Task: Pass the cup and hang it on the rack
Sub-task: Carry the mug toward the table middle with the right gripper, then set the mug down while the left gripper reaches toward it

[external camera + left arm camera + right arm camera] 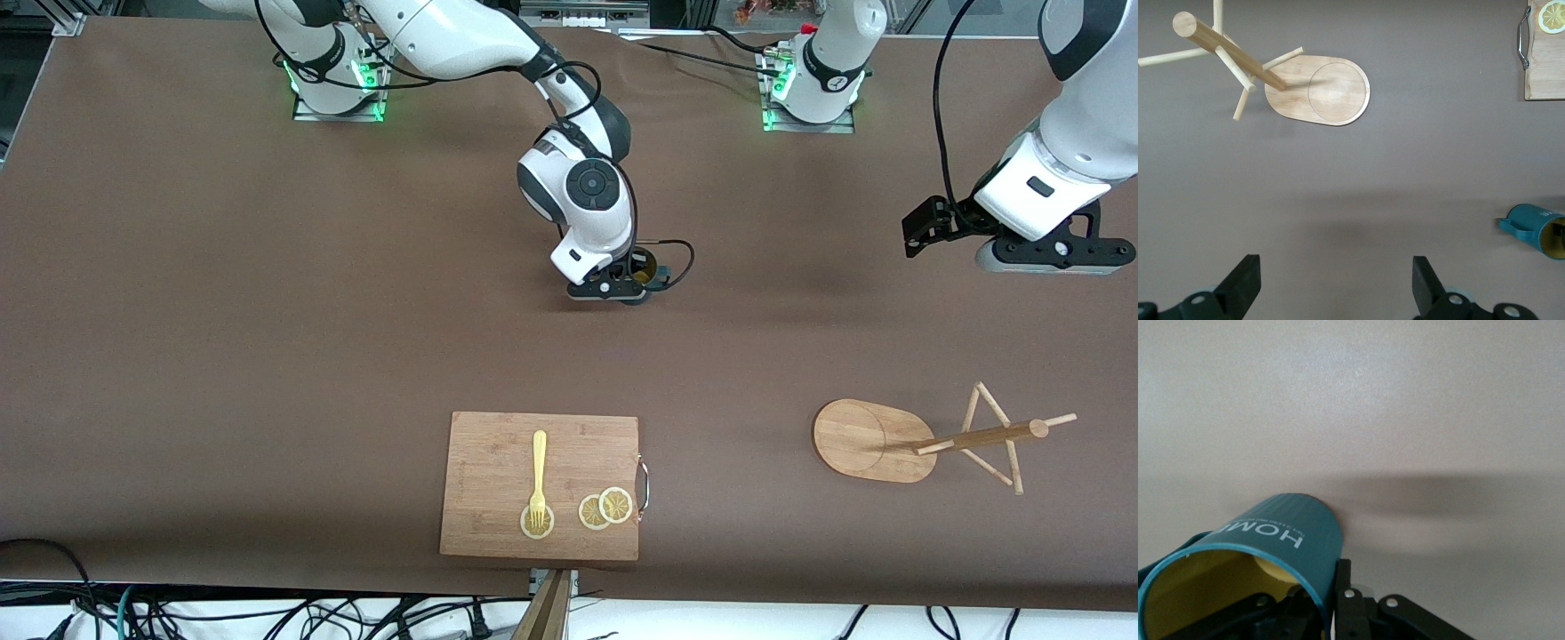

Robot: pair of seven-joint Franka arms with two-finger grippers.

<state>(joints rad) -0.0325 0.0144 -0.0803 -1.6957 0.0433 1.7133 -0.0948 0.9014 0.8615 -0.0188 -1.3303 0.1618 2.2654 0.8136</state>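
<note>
The dark teal ribbed cup [647, 268] with a yellowish inside is in my right gripper [620, 288], at the middle of the table and low over it. In the right wrist view one finger [1343, 587] is outside the cup's wall [1281, 533] and the other is inside; the gripper [1328, 590] is shut on the rim. My left gripper [1045, 258] is up over the left arm's end of the table, open and empty [1336, 287]. The bamboo rack [869, 440] stands nearer the front camera than the left gripper, its pegs [996, 427] bare. The left wrist view also shows the rack [1318, 90] and the cup [1535, 227].
A rectangular bamboo cutting board [540, 484] with a metal handle lies near the table's front edge, holding a yellow fork [539, 476] and lemon slices [605, 508]. Its corner shows in the left wrist view [1545, 60]. Brown table surface [267, 311] lies between the objects.
</note>
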